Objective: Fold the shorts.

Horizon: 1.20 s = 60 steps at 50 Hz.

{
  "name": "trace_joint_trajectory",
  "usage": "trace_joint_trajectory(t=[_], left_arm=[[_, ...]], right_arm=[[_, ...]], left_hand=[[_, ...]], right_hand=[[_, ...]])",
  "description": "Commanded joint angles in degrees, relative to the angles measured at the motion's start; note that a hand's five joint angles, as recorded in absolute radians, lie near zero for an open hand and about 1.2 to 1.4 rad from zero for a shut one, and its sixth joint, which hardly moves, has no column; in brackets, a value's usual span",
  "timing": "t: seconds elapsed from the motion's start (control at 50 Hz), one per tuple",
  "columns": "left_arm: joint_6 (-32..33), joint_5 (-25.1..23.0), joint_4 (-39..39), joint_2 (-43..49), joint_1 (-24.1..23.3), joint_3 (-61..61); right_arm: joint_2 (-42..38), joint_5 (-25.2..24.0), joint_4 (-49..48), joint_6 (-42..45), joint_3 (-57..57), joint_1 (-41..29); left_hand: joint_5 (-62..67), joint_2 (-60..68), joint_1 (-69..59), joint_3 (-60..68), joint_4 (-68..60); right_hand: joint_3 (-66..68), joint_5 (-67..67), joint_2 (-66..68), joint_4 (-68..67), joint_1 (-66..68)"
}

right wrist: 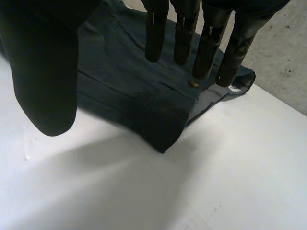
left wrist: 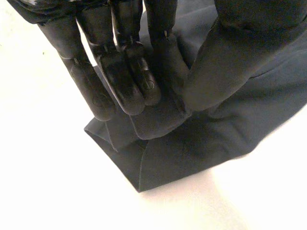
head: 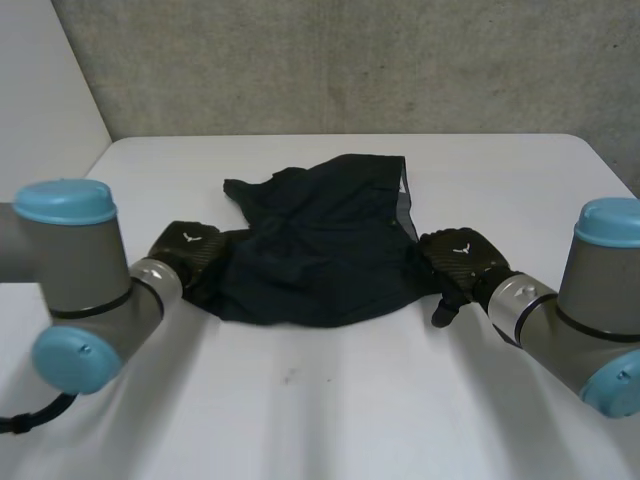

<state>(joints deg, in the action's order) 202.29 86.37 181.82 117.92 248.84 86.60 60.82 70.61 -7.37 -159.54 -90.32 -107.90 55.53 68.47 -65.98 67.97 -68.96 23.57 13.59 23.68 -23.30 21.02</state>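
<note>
1. Pinching the shorts (head: 320, 255) near their left corner, the left hand (head: 188, 250) sits at the middle left of the head view; its own wrist view shows near-straight fingers (left wrist: 120, 86) pressing a doubled bit of cloth against the thumb, so it has hold of the shorts. The bite looks shallow and close to the edge, so I judge a quick lift could pull the cloth free, or raise just one layer and open the fold out
2. Lying in the centre of the head view on the white table (head: 330, 410), the shorts are dark, rumpled and uneven, with a paler lining (head: 405, 205) turned up at their upper right. The layers overlap loosely, so any drag across the table would likely bunch them further and leave a crooked crease
3. Sitting at the right edge of the shorts, middle right of the head view, the right hand (head: 462, 258) is spread wide: its wrist view shows straight fingers (right wrist: 208, 48) above the cloth near a small button (right wrist: 193, 84), thumb well apart, nothing gripped. With one side held and the other loose, I judge a move by the left hand alone would swing the shorts round instead of folding them
</note>
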Motion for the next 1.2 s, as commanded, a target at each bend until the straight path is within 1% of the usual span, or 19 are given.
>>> trace_joint_trajectory(t=[0.02, 0.1, 0.22, 0.26, 0.32, 0.42, 0.52, 0.56, 0.6, 0.64, 0.68, 0.7, 0.74, 0.76, 0.82, 0.88, 0.9, 1.02, 1.2], left_arm=[[0.39, 0.37, 3.10, -5.33, -0.81, 3.57], [0.48, 0.46, 4.07, -3.57, -0.02, 3.48], [0.30, 0.46, 2.93, -3.66, -0.02, 5.06], [0.30, 0.72, 2.32, -4.10, -0.10, 5.85], [0.30, 1.86, 0.47, -4.97, -0.10, 6.65], [-0.31, 3.80, -3.48, -6.29, -0.10, 7.35], [-0.40, 4.06, -5.68, -7.87, -0.19, 8.05], [-0.40, 3.98, -5.68, -8.14, -0.28, 8.49], [-0.40, 3.89, -5.60, -8.14, -0.28, 8.67], [-0.40, 3.98, -5.60, -8.14, -0.28, 8.76], [-0.40, 3.98, -5.60, -7.88, -0.19, 9.11], [-0.49, 3.98, -5.60, -7.88, -0.19, 9.28], [-0.49, 3.80, -4.98, -7.88, -0.11, 9.90], [-0.49, 3.80, -4.89, -7.79, -0.10, 10.07], [-0.49, 3.63, -4.80, -7.44, -0.10, 10.34], [-0.49, 3.63, -4.54, -7.35, 0.07, 10.34], [-0.49, 3.63, -4.11, -7.09, 0.16, 10.34], [-0.40, 3.80, -2.08, -4.54, 0.16, 10.43], [-0.31, 3.80, 1.43, -2.08, 0.33, 10.78]], right_arm=[[-1.58, -0.03, 1.48, -0.16, 2.52, -0.03], [-2.11, -0.03, 1.48, -0.07, 2.34, -0.12], [-3.25, -0.30, 0.96, 0.89, 2.51, -0.03], [-4.04, -0.38, 0.69, 0.98, 3.30, 0.05], [-5.71, -0.47, 0.69, 1.16, 5.32, -0.03], [-9.14, -0.38, 0.51, 1.16, 9.01, -0.03], [-13.27, -0.21, 0.51, 1.68, 13.23, -0.21], [-15.19, -0.29, 0.51, 1.86, 15.33, -0.56], [-16.34, -0.30, 0.51, 1.95, 16.40, -0.74], [-17.58, -0.12, 0.60, 1.95, 17.81, -0.91], [-17.84, -0.21, 0.69, 1.77, 18.25, -1.00], [-17.24, -0.29, 0.69, 1.25, 17.99, -1.09], [-16.18, -0.38, 0.60, 1.07, 17.28, -1.09], [-15.22, -0.38, 0.60, 0.81, 16.76, -1.09], [-11.61, -0.38, 0.69, -0.16, 14.65, -1.00], [-8.71, -0.21, 0.60, -1.04, 12.36, -1.00], [-8.09, -0.12, 0.78, -1.13, 12.01, -1.00], [-5.28, 0.06, 1.22, -2.70, 8.94, -0.83], [-4.92, 0.32, 2.80, -3.06, 6.56, -0.74]], left_hand=[[14.47, 11.53, -14.02, 12.03, -11.04], [14.47, 11.53, -14.02, 12.03, -11.04], [14.47, 11.53, -14.02, 12.03, -11.04], [14.47, 11.53, -14.02, 12.03, -11.04], [14.47, 11.53, -14.02, 12.03, -11.04], [14.47, 11.53, -14.02, 12.03, -11.04], [14.47, 11.53, -14.02, 12.03, -11.04], [14.47, 11.53, -14.02, 12.03, -11.04], [14.47, 11.53, -14.02, 12.03, -11.04], [14.47, 11.53, -14.02, 12.03, -11.04], [14.47, 11.53, -14.02, 12.03, -11.04], [14.47, 11.53, -14.02, 12.03, -11.04], [14.47, 11.53, -14.02, 12.03, -11.04], [12.83, 9.89, -12.38, 10.39, -9.39], [-17.70, -20.63, 18.15, -20.13, 21.13], [-21.32, -24.25, 21.77, -23.75, 24.75], [-25.17, -28.10, 25.62, -27.60, 28.60], [-25.04, -27.97, 25.49, -27.48, 28.47], [-23.20, -26.13, 23.65, -25.63, 26.63]], right_hand=[[0.14, 0.12, 0.03, -0.41, 2.69], [0.14, 0.12, 0.03, -0.41, 2.69], [-0.03, -0.05, -0.14, -0.24, 2.52], [1.98, 1.96, 1.87, -2.25, 4.53], [7.18, 7.16, 7.07, -7.45, 9.73], [9.55, 9.53, 9.44, -9.83, 12.10], [14.26, 14.24, 14.15, -14.53, 16.81], [19.61, 19.59, 19.51, -19.89, 22.16], [20.82, 20.80, 20.71, -21.10, 23.37], [33.38, 33.36, 33.27, -33.65, 35.93], [51.01, 50.99, 50.90, -51.29, 53.56], [56.37, 56.35, 56.26, -56.65, 58.92], [56.43, 56.41, 56.32, -56.70, 58.98], [56.43, 56.41, 56.32, -56.70, 58.98], [56.43, 56.41, 56.32, -56.70, 58.98], [56.43, 56.41, 56.32, -56.70, 58.98], [56.43, 56.41, 56.32, -56.70, 58.98], [56.43, 56.41, 56.32, -56.70, 58.98], [56.43, 56.41, 56.32, -56.70, 58.98]])
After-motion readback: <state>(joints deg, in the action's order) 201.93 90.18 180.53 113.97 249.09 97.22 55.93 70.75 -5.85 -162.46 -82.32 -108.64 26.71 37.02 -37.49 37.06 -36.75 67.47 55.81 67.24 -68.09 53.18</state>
